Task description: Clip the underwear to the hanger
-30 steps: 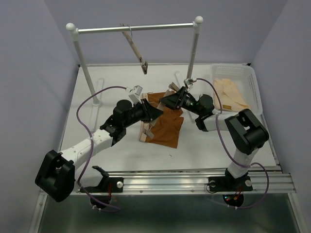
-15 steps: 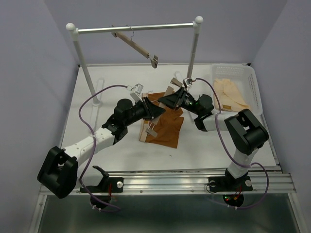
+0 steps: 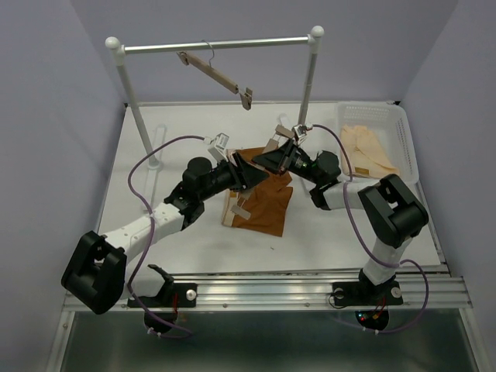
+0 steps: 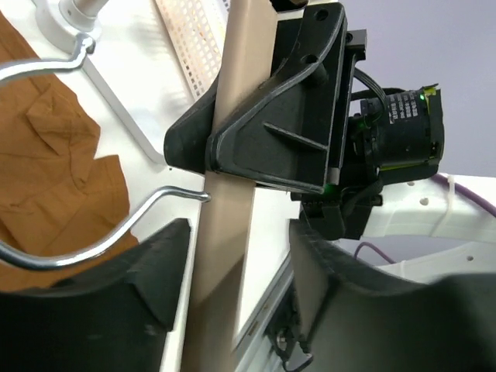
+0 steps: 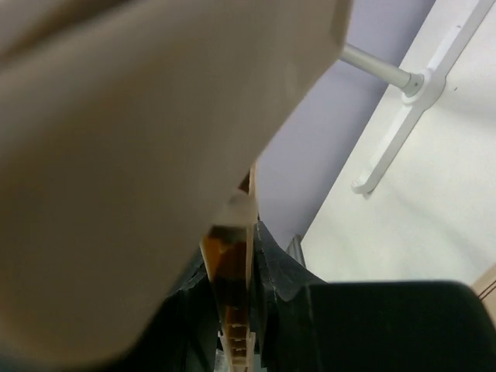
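- Left wrist view: the slim light-wood hanger with its metal wire hook passes between the left gripper, whose jaws stand parted and are not clamped on it.
- Further along the bar, the right gripper has its jaws closed on the hanger.
- The flat rust-brown cloth underwear lies on the white table, beneath both grippers and the hanger's lower end.

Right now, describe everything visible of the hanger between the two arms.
The hanger is a slim pale-wood bar with a bent wire hook and a metal clip near its near end. It slants over the rust-brown underwear; whether it touches the cloth is unclear. The right pincer is clamped across the bar, while the left pincer straddles it closer to that clip, jaws open with gaps on both sides.
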`<state>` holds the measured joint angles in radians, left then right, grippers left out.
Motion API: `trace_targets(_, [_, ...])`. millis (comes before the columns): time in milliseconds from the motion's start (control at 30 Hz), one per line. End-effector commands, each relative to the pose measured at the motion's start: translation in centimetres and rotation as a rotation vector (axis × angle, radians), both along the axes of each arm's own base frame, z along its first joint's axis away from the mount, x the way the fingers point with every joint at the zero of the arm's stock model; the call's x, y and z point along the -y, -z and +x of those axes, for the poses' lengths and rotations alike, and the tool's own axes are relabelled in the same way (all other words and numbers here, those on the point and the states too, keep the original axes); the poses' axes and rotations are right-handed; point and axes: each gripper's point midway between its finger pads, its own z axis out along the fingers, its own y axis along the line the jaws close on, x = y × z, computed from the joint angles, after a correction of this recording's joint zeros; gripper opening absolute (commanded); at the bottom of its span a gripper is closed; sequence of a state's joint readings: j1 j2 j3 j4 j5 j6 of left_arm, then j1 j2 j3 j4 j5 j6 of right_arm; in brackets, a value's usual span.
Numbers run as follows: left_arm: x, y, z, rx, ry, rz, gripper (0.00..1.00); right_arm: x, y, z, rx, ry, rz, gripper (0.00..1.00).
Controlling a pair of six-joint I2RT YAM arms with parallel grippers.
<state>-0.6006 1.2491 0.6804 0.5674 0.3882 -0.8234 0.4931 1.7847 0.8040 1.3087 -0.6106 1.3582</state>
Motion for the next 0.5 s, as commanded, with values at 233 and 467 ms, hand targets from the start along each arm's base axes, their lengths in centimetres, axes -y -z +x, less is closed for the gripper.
trace_targets(233, [-1.6,-2.7,-0.5,0.08,-0.043,0.034,0.99,2.3,-9.7,-4.2,0.504,0.081,0.165,0.01])
trace_targets(467, [-2.8,-1.6,-1.4,0.054,-0.059,0.104,0.99,2.3,-9.7,-3.4,0.474,0.059,0.127,0.01])
